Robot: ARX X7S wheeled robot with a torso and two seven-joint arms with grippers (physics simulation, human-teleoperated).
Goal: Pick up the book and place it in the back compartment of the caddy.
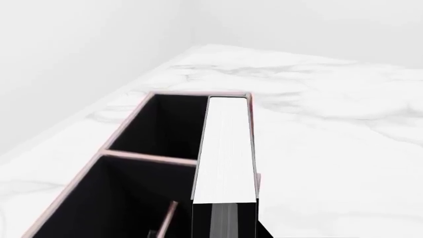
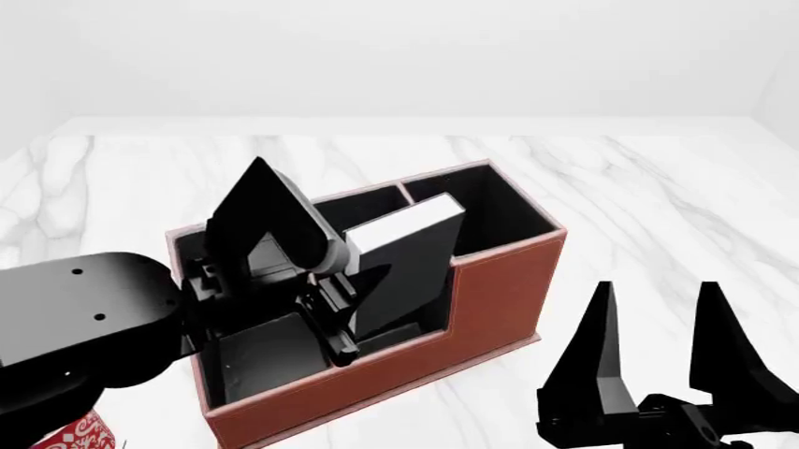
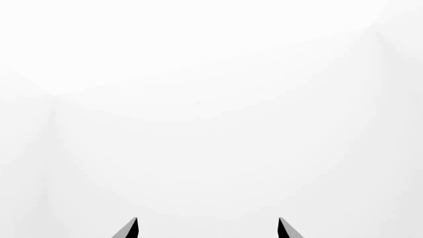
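Bright, even, diffuse light is filling all three views, with no single source showing and no hard cast shadows falling on the marble tabletop [image 2: 649, 206]. The white walls are washing out almost wholly, so that in the right wrist view only faint grey gradients are marking the room's corners. The caddy [image 2: 500, 290] is showing its black lining as flat, nearly detail-free darkness, and the book [image 1: 226, 148] is presenting page edges that are glowing near-white in the left wrist view. Edges are rendering crisp, with no motion blur, glare or lens bending at the borders. The left gripper [image 2: 327, 309] is appearing as a shaded black form.
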